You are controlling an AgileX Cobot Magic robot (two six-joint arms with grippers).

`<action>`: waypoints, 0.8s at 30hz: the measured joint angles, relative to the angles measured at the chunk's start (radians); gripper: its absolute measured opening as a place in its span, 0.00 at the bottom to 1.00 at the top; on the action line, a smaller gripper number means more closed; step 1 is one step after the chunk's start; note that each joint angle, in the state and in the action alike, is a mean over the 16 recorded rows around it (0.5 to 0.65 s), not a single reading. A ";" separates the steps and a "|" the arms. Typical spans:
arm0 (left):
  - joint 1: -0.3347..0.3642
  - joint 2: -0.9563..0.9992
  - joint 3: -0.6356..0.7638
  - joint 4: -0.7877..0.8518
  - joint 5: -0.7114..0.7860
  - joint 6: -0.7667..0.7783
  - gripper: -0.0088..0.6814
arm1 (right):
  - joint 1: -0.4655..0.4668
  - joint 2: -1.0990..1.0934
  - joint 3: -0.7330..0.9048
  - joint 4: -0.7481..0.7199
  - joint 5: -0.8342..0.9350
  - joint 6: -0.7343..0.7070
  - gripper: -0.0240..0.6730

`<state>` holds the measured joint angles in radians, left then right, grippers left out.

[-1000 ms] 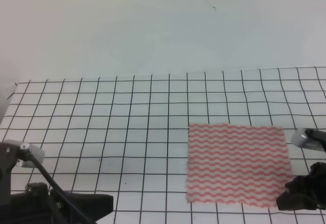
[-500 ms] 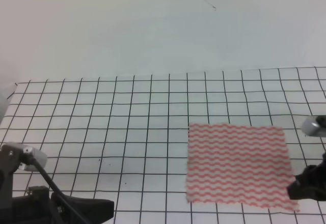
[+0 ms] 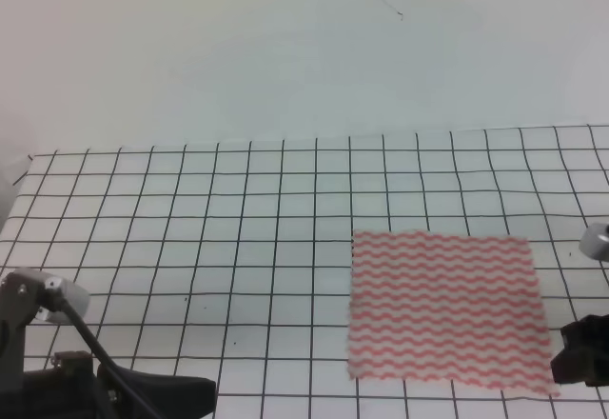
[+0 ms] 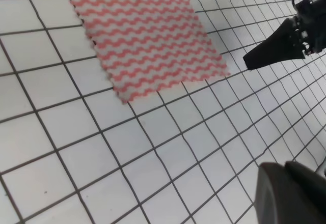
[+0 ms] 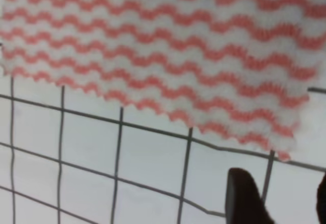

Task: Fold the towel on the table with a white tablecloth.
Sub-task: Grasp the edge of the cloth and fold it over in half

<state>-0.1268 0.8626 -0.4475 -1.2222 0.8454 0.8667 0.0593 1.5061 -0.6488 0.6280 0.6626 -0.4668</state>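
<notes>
The towel [image 3: 443, 309], white with pink-red wavy stripes, lies flat on the white tablecloth [image 3: 238, 229] with its black grid, right of centre on the table. My right gripper [image 3: 582, 364] sits low just beyond the towel's near right corner, apart from it. In the right wrist view the towel [image 5: 153, 46] fills the top, and the right gripper [image 5: 282, 203] is open with only tablecloth between its fingers [image 5: 244, 198]. My left gripper [image 3: 152, 390] rests at the near left, far from the towel, its dark fingers [image 4: 290, 193] pressed together and empty.
The left wrist view shows the towel [image 4: 142, 35] at upper left and the right gripper [image 4: 282, 46] as a dark wedge beside its corner. A plain pale wall [image 3: 304, 48] stands behind the table's far edge. A grey arm link [image 3: 43, 295] rises at the left.
My right gripper has drawn back to the right and down, off the towel's near right corner. The towel lies as before. The left arm has sunk slightly.
</notes>
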 joint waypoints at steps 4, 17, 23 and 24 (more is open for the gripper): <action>0.000 0.000 0.000 -0.008 0.005 0.000 0.01 | 0.000 0.028 0.000 0.034 -0.015 -0.010 0.47; 0.000 0.000 0.000 -0.016 0.015 0.010 0.01 | 0.000 0.122 0.000 0.112 -0.065 -0.069 0.48; 0.000 0.000 0.000 -0.015 0.013 0.018 0.01 | 0.000 0.141 0.000 0.146 -0.076 -0.092 0.48; 0.000 0.000 0.000 -0.015 0.012 0.019 0.01 | 0.000 0.143 0.000 0.152 -0.077 -0.095 0.48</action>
<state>-0.1268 0.8626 -0.4475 -1.2376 0.8578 0.8856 0.0593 1.6488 -0.6488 0.7796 0.5856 -0.5618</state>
